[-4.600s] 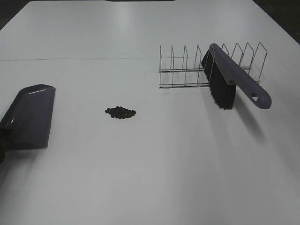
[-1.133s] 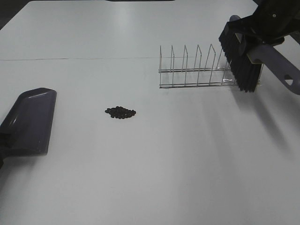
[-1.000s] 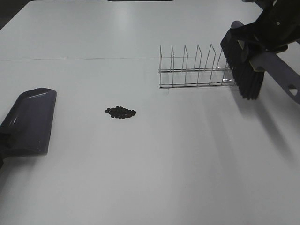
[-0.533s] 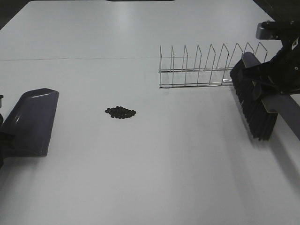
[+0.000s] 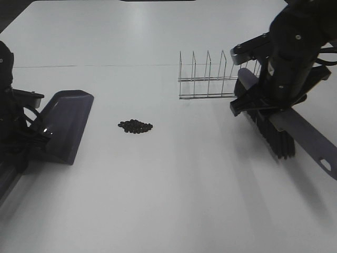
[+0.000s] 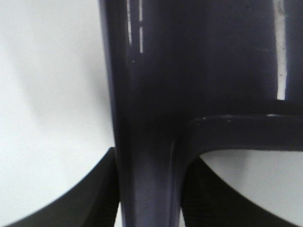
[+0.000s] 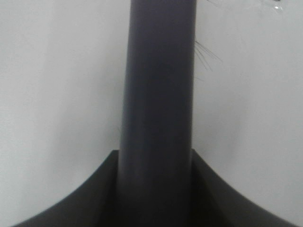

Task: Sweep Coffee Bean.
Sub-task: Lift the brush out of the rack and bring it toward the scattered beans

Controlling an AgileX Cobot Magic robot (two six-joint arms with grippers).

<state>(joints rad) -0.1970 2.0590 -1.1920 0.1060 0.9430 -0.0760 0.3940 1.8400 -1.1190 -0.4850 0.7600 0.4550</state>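
Note:
The coffee beans (image 5: 135,126) lie in a small dark cluster on the white table, left of centre. My left gripper (image 5: 21,138) is shut on the handle of the purple dustpan (image 5: 66,125), whose mouth faces the beans from the left, a short gap away. The handle (image 6: 147,179) runs between the fingers in the left wrist view. My right gripper (image 5: 274,103) is shut on the purple brush (image 5: 274,132), held to the right of the beans with its black bristles down. The brush handle (image 7: 158,118) fills the right wrist view.
A wire rack (image 5: 210,79) stands on the table behind the brush, at the back right. The white table (image 5: 158,200) stretches in front of the beans.
The right arm has carried the brush off the rack and leftward toward the middle. The left arm has come into view, moving the dustpan right, closer to the beans.

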